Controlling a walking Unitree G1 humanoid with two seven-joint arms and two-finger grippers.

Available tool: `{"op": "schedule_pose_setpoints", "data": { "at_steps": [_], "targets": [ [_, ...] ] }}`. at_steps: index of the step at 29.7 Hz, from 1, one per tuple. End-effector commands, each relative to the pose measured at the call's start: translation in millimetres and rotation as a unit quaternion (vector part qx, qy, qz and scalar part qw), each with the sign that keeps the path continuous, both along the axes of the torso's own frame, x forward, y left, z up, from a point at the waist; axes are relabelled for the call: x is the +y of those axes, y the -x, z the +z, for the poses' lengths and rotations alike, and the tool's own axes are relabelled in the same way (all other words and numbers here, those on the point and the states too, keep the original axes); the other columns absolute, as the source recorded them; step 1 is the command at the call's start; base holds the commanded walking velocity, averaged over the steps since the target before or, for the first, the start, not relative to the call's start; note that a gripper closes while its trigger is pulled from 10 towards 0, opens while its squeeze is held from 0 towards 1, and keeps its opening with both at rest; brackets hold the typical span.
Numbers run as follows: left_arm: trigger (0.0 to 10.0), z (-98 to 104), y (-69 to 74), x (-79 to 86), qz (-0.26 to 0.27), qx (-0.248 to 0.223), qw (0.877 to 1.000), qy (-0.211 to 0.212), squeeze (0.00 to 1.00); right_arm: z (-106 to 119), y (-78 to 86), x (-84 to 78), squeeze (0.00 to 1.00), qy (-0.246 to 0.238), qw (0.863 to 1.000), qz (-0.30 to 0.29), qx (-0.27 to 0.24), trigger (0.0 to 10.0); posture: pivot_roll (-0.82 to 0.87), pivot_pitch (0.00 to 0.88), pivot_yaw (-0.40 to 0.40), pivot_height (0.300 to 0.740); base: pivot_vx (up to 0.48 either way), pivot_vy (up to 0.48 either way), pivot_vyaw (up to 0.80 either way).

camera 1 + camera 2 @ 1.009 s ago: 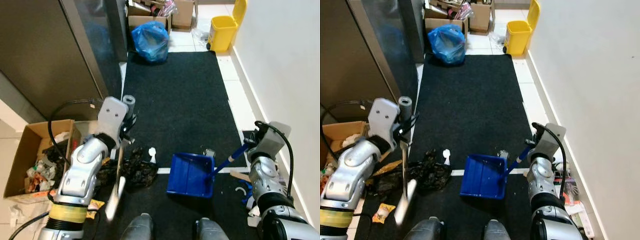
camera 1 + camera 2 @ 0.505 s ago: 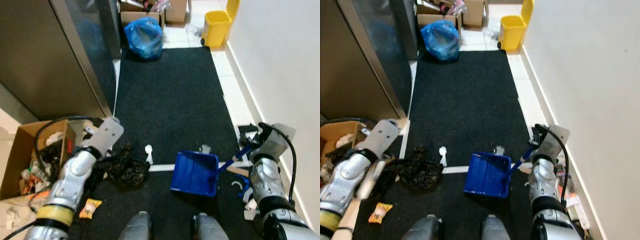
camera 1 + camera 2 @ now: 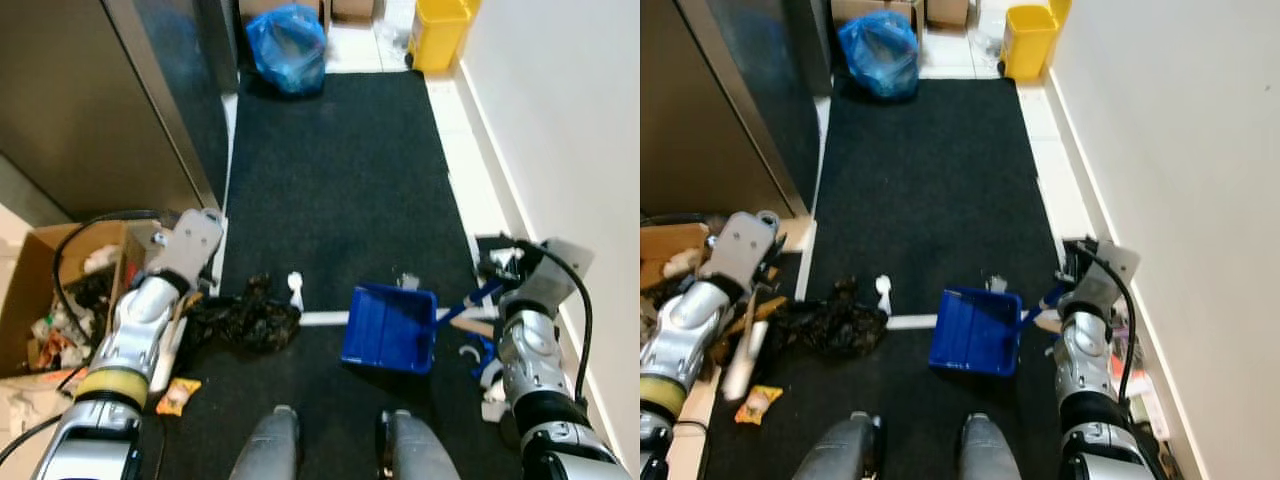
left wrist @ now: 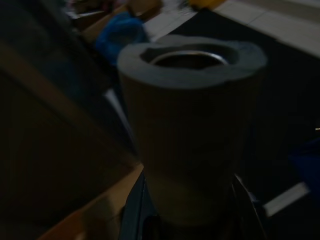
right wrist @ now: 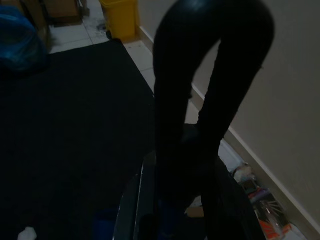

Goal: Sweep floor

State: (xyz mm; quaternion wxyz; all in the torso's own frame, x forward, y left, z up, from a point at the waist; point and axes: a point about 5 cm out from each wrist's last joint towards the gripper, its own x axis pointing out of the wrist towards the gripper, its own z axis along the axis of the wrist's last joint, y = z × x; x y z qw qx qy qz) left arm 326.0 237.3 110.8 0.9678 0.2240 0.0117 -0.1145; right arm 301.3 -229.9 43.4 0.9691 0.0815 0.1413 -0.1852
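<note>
A long black mat (image 3: pixel 340 170) runs up the middle of the frame from the bottom edge to the top, between a dark metal panel (image 3: pixel 90 100) at the upper left and a white wall (image 3: pixel 560 110) on the right. At the top sit a blue rubbish bag (image 3: pixel 287 38) and, to its right, a yellow bin (image 3: pixel 440 20). A cardboard box (image 3: pixel 45 290) of mixed rubbish fills the lower left edge. Just below centre a blue dustpan (image 3: pixel 390 327) lies on the mat, its handle slanting right to the right pincer (image 3: pixel 492 285); the fingers appear closed around that handle, though the wrist view is too dark to be sure. Left of the dustpan lies a crumpled black bag (image 3: pixel 245 320), with a small white scrap (image 3: pixel 295 290) just beside it. The left pincer (image 4: pixel 192 220) is clamped on a broom handle (image 4: pixel 192 130), whose grey capped end stands in front of the wrist camera. An orange wrapper (image 3: pixel 178 395) lies at lower left.
</note>
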Motion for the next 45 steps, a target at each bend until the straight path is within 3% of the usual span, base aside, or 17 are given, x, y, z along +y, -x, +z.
{"op": "schedule_pose_setpoints", "data": {
  "at_steps": [1, 9, 12, 15, 17, 21, 24, 31, 35, 36, 38, 45],
  "targets": [
    [10.0, 1.8, -2.7, -7.2, -0.023, -0.009, 1.000, 0.003, 0.00, -0.6, 2.9, 4.6, 0.00, -0.002, 1.000, 0.002, 0.000, 10.0, 0.03, 0.323, -0.026, 0.740, 0.000, 0.000, 0.00],
    [10.0, 5.8, -13.5, -24.2, -0.069, -0.010, 0.997, 0.024, 0.00, 4.8, -1.6, 22.4, 0.00, -0.021, 1.000, 0.016, -0.014, 10.0, 0.01, 0.358, -0.010, 0.740, 0.000, 0.000, 0.00],
    [10.0, 8.5, -22.1, -47.6, -0.092, -0.004, 0.993, 0.080, 0.00, 6.6, -6.7, 35.1, 0.00, -0.036, 0.999, 0.032, -0.016, 10.0, 0.01, 0.354, -0.001, 0.740, 0.000, 0.000, 0.00],
    [10.0, 9.5, -24.9, -57.5, -0.104, -0.003, 0.990, 0.096, 0.00, 7.6, -8.1, 38.9, 0.00, -0.040, 0.998, 0.036, -0.018, 10.0, 0.00, 0.349, 0.002, 0.740, 0.000, 0.000, 0.00],
    [10.0, 12.2, -29.5, -76.1, -0.124, -0.004, 0.985, 0.117, 0.00, 9.1, -9.7, 44.1, 0.00, -0.042, 0.998, 0.040, -0.018, 10.0, 0.00, 0.344, 0.002, 0.740, 0.000, 0.000, 0.00],
    [10.0, 15.1, -33.3, -93.9, -0.140, -0.006, 0.980, 0.139, 0.00, 9.0, -10.0, 48.4, 0.00, -0.045, 0.998, 0.044, -0.017, 10.0, 0.00, 0.337, 0.004, 0.740, 0.000, 0.000, 0.00],
    [10.0, 19.7, -37.0, -122.8, -0.157, -0.008, 0.970, 0.184, 0.00, 6.5, -7.7, 54.4, 0.00, -0.047, 0.997, 0.053, -0.012, 10.0, -0.01, 0.317, -0.001, 0.740, 0.000, 0.000, 0.00],
    [10.0, 29.1, -41.0, -137.9, -0.141, -0.023, 0.959, 0.244, 0.00, 5.8, -4.6, 60.1, 0.00, -0.053, 0.995, 0.081, -0.006, 10.0, -0.01, 0.304, -0.013, 0.740, 0.000, 0.000, 0.00],
    [10.0, 33.5, -41.3, -145.7, -0.141, -0.032, 0.953, 0.267, 0.00, 5.7, -1.2, 76.5, 0.00, -0.063, 0.988, 0.140, 0.000, 10.0, -0.01, 0.285, -0.027, 0.740, 0.000, 0.000, 0.00],
    [10.0, 36.2, -41.7, -150.1, -0.143, -0.037, 0.949, 0.278, 0.00, 6.9, 1.4, 90.4, 0.00, -0.075, 0.981, 0.181, 0.000, 10.0, -0.01, 0.279, -0.028, 0.740, 0.000, 0.000, 0.00],
    [10.0, 41.2, -42.4, -154.2, -0.147, -0.045, 0.945, 0.288, 0.00, 9.4, 4.1, 103.3, 0.00, -0.086, 0.972, 0.216, -0.003, 10.0, -0.01, 0.272, -0.027, 0.740, 0.000, 0.000, 0.00],
    [10.0, 56.5, -43.8, -160.3, -0.161, -0.073, 0.938, 0.298, 0.00, 22.1, 8.6, 126.0, 0.00, -0.129, 0.953, 0.275, -0.017, 10.0, 0.01, 0.252, -0.019, 0.740, 0.000, 0.000, 0.00]
  ]
}}
